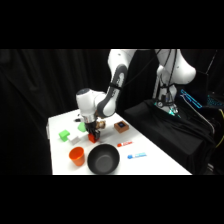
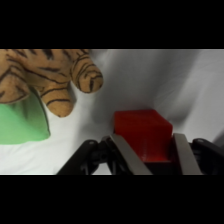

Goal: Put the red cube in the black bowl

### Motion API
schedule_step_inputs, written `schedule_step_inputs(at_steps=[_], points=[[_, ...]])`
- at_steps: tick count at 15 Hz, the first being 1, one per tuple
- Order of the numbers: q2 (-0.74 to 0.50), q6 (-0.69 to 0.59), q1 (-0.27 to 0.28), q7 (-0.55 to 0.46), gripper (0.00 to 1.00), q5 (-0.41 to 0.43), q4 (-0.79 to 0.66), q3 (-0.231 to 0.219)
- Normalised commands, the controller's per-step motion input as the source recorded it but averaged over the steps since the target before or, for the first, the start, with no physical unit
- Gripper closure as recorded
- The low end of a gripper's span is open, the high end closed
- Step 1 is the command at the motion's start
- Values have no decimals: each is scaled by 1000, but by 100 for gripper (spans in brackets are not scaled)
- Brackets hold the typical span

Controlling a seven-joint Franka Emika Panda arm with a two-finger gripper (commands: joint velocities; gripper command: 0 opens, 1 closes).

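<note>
The red cube (image 2: 142, 125) sits between my gripper's (image 2: 146, 137) two fingers (image 2: 129, 157), which press on its left and right sides. In the side view the gripper (image 1: 93, 134) hangs low over the white table (image 1: 155, 162) with the red cube (image 1: 93, 138) at its tip, at or just above the surface. The black bowl (image 1: 103, 160) stands a little in front of the gripper, near the table's front edge, with nothing visible inside it.
An orange cup (image 1: 77, 156) stands just left of the bowl. A green block (image 1: 64, 135) lies to the gripper's left, a brown block (image 1: 120, 126) to its right. A red pen (image 1: 125, 144) and a blue item (image 1: 136, 155) lie right of the bowl. A striped tiger plush (image 2: 55, 80) and a green shape (image 2: 22, 122) are close by.
</note>
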Motion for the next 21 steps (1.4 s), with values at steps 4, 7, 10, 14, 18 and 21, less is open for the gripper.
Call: schedule_step_inputs(at_steps=[4, 7, 10, 14, 18, 21], points=[[-372, -127, 4, 26, 74, -123, -198, -4], [-484, -363, 74, 124, 75, -110, -180, -49], [-497, -433, 118, 136, 75, -99, -160, -58], [-423, -374, 175, 191, 75, -130, -132, -63], [-232, -206, 188, 233, 75, -114, -46, -27], [-117, -89, 162, 213, 75, -68, 8, 21]])
